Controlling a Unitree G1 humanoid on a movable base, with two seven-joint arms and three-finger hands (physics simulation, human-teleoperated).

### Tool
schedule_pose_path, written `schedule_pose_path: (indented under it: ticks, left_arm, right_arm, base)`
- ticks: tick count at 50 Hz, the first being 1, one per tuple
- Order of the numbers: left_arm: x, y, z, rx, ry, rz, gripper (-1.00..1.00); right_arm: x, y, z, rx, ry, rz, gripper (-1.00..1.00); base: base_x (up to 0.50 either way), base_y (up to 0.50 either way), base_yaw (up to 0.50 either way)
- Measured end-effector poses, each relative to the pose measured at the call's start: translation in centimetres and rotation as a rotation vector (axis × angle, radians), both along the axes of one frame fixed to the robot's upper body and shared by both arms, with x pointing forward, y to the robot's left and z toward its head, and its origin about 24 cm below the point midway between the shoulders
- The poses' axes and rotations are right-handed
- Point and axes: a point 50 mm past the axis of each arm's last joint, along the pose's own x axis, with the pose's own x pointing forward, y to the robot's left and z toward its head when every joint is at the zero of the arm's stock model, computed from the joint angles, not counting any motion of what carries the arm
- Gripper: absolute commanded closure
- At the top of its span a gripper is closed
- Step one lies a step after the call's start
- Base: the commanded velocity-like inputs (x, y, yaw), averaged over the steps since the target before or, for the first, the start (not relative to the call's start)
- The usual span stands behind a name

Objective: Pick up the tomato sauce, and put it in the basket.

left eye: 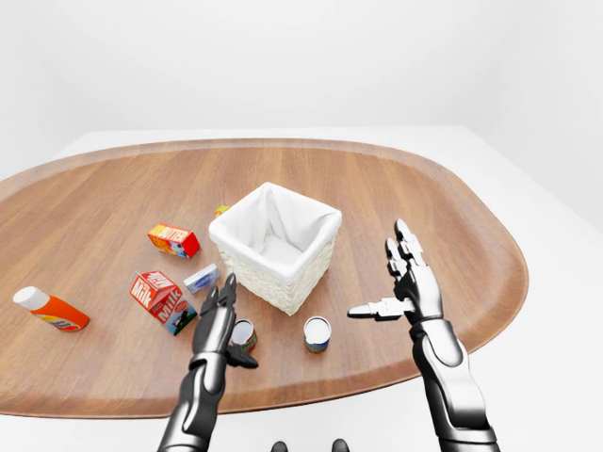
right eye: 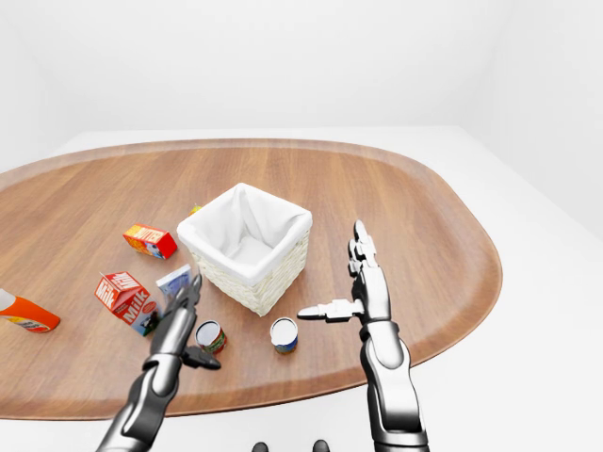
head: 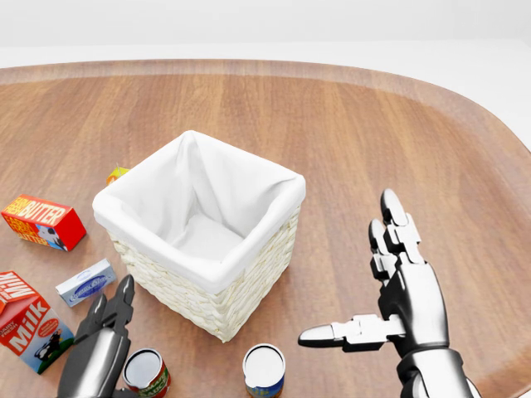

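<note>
Left hand (head: 101,352) open-fingered just beside a red-labelled can, likely the tomato sauce (head: 145,373), seemingly lined up for grasping, below the white-lined basket (head: 217,290); right hand (head: 390,311) spread open, idle, clear of a second can (head: 264,370).

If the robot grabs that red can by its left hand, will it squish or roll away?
Probably no squishing: the red can looks like stiff metal with a shiny lid. Standing upright on the table, it likely stays put, but knocked over, its round side would probably roll. Its smooth wall may be a bit slippery for the open left hand beside it.
</note>
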Motion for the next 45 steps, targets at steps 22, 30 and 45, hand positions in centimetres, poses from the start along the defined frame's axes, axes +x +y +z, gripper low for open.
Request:
schedule_pose_path:
  ticks: [22,30,45]
  left_arm:
    - [0.0,0.1,-0.8,0.008,0.021,0.013,-1.0]
    - [0.1,0.3,-1.1,0.014,0.03,0.021,-1.0]
    - [0.2,0.5,-1.7,0.029,0.046,0.036,-1.0]
  right_arm:
    - [0.0,0.0,0.0,-0.001,-0.001,0.0,-1.0]
    - [0.0,0.0,0.0,-0.001,0.001,0.0,-1.0]
    - [0.0,0.0,-0.1,0.0,0.005,0.002,-1.0]
  base:
    - [0.0,0.0,0.0]
    - [0.0,0.0,0.0]
    - [0.0,0.0,0.0]
